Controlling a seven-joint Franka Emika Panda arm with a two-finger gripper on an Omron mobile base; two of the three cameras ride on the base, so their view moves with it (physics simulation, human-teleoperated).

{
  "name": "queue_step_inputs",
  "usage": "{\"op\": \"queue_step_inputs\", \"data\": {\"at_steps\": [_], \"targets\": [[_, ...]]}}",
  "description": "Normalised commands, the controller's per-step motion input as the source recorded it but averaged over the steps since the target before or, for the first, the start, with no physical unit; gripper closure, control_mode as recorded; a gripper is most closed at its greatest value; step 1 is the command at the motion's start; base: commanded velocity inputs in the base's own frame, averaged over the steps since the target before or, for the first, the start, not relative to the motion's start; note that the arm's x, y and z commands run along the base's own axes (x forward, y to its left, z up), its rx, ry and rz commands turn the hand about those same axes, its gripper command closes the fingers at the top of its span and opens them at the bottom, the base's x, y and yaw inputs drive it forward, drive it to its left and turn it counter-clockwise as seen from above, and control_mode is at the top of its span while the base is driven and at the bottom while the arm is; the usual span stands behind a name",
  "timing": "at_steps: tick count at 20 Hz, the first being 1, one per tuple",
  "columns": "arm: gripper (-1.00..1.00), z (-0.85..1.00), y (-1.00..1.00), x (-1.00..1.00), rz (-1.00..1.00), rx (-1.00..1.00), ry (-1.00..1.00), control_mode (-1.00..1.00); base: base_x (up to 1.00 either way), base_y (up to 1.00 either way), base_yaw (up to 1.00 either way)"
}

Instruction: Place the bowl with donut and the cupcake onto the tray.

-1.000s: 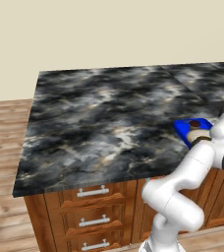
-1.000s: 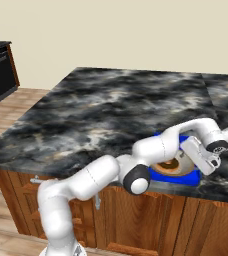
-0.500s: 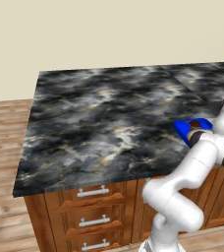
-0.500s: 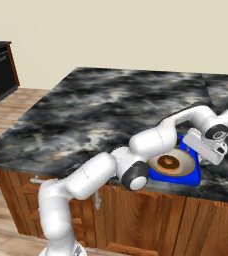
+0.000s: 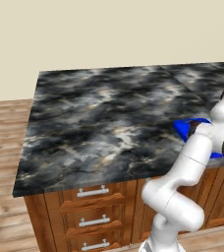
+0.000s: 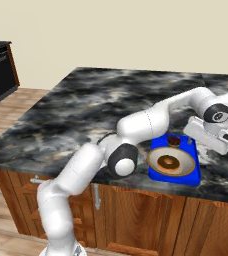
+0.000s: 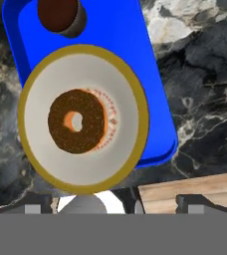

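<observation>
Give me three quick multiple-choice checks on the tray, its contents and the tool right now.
1. Where does the bowl sit?
A. On the blue tray, overhanging its edge
B. On the floor
C. On the counter, apart from the tray

2. How many items rest directly on the tray?
A. One
B. Two
C. Four

3. What is the tool's state?
A. Shut on the cupcake
B. Shut on the bowl rim
C. Open, holding nothing

Answers: 1 A, the hand view shows the bowl on the tray with its rim past the edge. 2 B, bowl and cupcake; the donut lies in the bowl. 3 C, the fingertips stand wide apart.
</observation>
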Motion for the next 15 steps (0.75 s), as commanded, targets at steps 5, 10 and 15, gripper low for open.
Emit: {"op": "queue_step_inputs", "data": {"at_steps": [5,10,15], "targets": [[-1.0,0.0,0.99,-0.97,0.0,-0.35,-0.16,-1.0,0.0,0.0,0.0],[-1.0,0.0,1.0,-0.82,0.0,-0.41,-0.14,-1.0,0.0,0.0,0.0],[-1.0,0.0,1.0,-0.77,0.0,-0.43,-0.14,-1.0,0.0,0.0,0.0]]}}
